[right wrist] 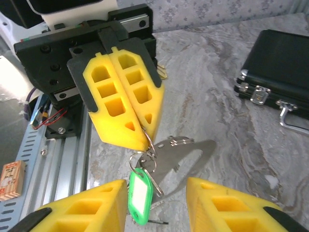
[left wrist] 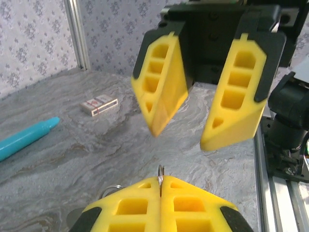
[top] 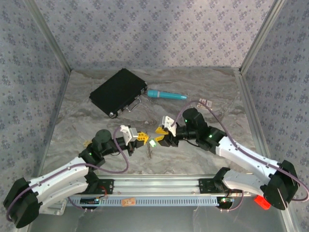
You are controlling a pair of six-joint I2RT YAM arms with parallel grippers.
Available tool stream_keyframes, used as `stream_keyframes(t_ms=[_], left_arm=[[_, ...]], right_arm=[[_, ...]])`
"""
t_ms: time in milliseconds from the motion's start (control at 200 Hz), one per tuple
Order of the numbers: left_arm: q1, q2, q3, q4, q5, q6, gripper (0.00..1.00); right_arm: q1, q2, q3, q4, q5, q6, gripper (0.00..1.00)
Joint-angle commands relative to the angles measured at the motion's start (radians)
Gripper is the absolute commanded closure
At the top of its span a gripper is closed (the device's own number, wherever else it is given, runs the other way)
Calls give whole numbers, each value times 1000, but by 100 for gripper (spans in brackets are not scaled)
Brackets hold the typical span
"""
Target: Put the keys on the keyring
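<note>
The left gripper (right wrist: 146, 138), its arm stretched high over the table (right wrist: 217, 111), pinched the keyring (right wrist: 147, 157) between closed fingers, with a green tag (right wrist: 140, 193) dangling beneath. The right gripper (left wrist: 186, 137) faced it tip to tip, jaws parted and empty.
</note>
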Motion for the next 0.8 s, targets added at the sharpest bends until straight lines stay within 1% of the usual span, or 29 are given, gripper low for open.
stream_keyframes(t_ms=[0, 155, 330, 425, 660, 720, 795], left_arm=[[-12, -13, 9, 75, 60, 48, 100], [-20, -9, 12, 80, 73, 56, 100], [-24, -8, 14, 84, 73, 56, 100], [-27, -7, 14, 84, 73, 57, 100], [-29, -7, 15, 76, 62, 54, 100], [-29, -5, 15, 74, 58, 53, 100], [-29, -7, 19, 62, 38, 51, 100]], right_arm=[[20, 20, -2, 66, -30, -35, 65], [27, 54, 12, 79, -48, -32, 69], [31, 74, 18, 75, -68, -35, 79], [32, 78, 16, 80, -74, -33, 83], [38, 91, 26, 82, -98, -35, 87], [40, 94, 30, 78, -105, -39, 90], [39, 94, 35, 61, -111, -48, 99]])
